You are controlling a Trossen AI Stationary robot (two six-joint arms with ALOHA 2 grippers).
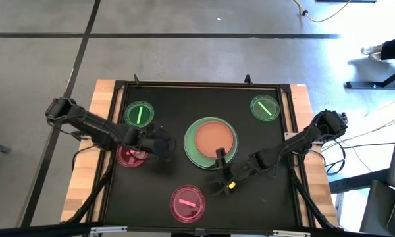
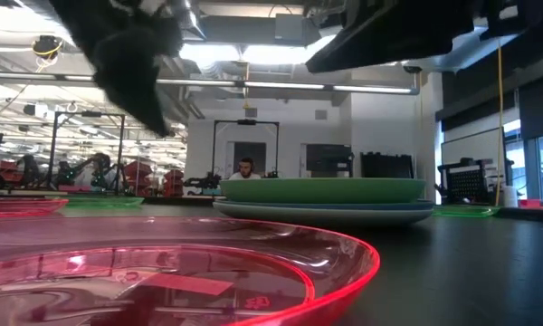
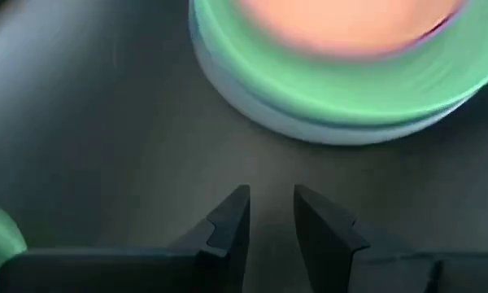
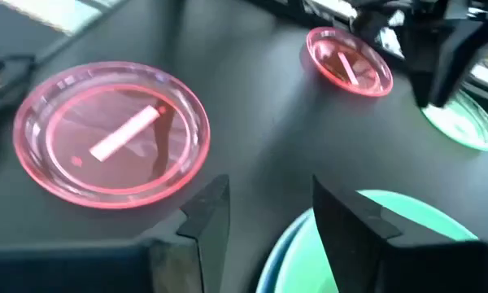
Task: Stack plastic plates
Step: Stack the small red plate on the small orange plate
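Pink-red plate [image 1: 186, 202] near the stack [image 1: 211, 141]: I'd lower my right claw [image 1: 218, 172], open and empty, onto its rim; left claw [image 1: 163, 146] waits slightly parted, empty.

Grey concrete floor [image 1: 184, 56] crossed by dark seams. Wooden-edged desk [image 1: 102, 92] with black top. Ceiling strip lights [image 2: 253, 54] on; seated person [image 2: 244, 168] far behind.

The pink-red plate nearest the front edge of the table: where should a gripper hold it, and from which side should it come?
Probably at the raised rim. The pink-red plate lies flat and alone on the black table, so only its thin upturned edge offers a hold. The right gripper, open and empty, is close; it could come from above with one finger inside the rim and one outside.
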